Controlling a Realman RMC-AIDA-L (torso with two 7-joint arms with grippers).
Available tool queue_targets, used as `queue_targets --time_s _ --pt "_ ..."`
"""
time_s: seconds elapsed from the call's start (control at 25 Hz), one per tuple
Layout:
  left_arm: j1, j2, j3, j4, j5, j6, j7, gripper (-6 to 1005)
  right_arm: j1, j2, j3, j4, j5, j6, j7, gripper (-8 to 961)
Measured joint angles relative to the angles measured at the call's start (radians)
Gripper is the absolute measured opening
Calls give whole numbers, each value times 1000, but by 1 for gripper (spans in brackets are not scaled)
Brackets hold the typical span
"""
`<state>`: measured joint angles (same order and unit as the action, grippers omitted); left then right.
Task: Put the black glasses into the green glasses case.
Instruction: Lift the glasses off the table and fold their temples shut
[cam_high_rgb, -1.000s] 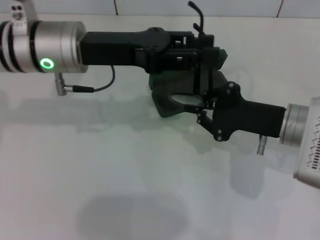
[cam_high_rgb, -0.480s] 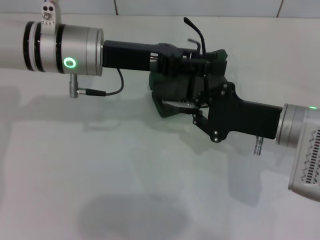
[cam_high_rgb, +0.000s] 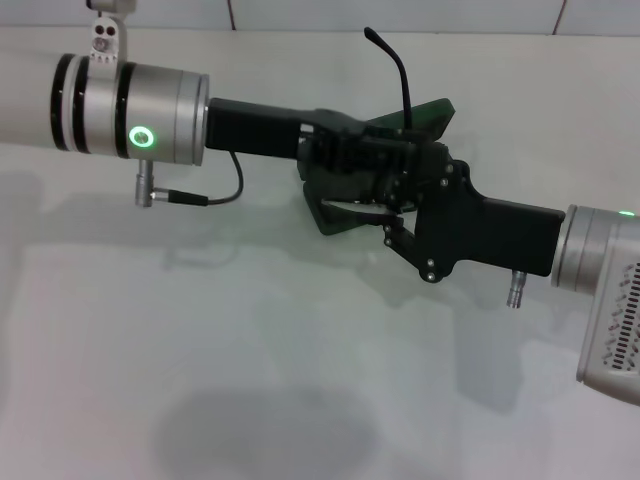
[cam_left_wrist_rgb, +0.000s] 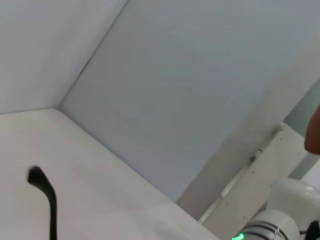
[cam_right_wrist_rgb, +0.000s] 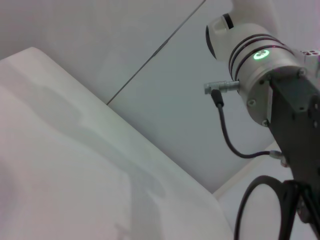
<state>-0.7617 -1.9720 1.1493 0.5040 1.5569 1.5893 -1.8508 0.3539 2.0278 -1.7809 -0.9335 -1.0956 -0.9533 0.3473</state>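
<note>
The green glasses case (cam_high_rgb: 336, 207) lies open at the middle back of the table, its lid (cam_high_rgb: 424, 114) raised behind both grippers. My left gripper (cam_high_rgb: 372, 168) reaches in from the left, sits over the case and is part open at the black glasses. One temple arm (cam_high_rgb: 402, 73) sticks up above it; its tip also shows in the left wrist view (cam_left_wrist_rgb: 42, 183). My right gripper (cam_high_rgb: 398, 218) comes in from the right and sits at the case's near right edge. The right wrist view shows a black rim of the glasses (cam_right_wrist_rgb: 261, 206) beside the left arm (cam_right_wrist_rgb: 260, 62).
The white table (cam_high_rgb: 250, 340) stretches wide in front of the case. A tiled wall (cam_high_rgb: 400, 14) runs close behind the case. The left arm's cable (cam_high_rgb: 210, 192) hangs just above the table, left of the case.
My left arm has moved right and lower over the case with the glasses. The temple arm has swung left. The lid now shows behind the grippers. The right gripper has edged slightly left.
</note>
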Motion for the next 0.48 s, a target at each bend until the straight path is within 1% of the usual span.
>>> queue_targets --time_s 0.12,0.16,0.24,0.36,0.48 --pt "12 1 -46 6 -13 3 3 546 -1 0 0 -1 0 4 0 114" --pt "19 2 -78 10 -15 5 6 546 -1 0 0 -1 0 6 0 114" --pt "28 6 -104 13 -15 7 7 546 -2 0 1 -1 1 7 0 114" --pt "32 18 -99 13 -5 8 4 545 -2 0 4 -1 10 8 -1 114" --pt "27 14 -75 18 25 9 2 545 1 0 7 -1 13 11 -1 114"
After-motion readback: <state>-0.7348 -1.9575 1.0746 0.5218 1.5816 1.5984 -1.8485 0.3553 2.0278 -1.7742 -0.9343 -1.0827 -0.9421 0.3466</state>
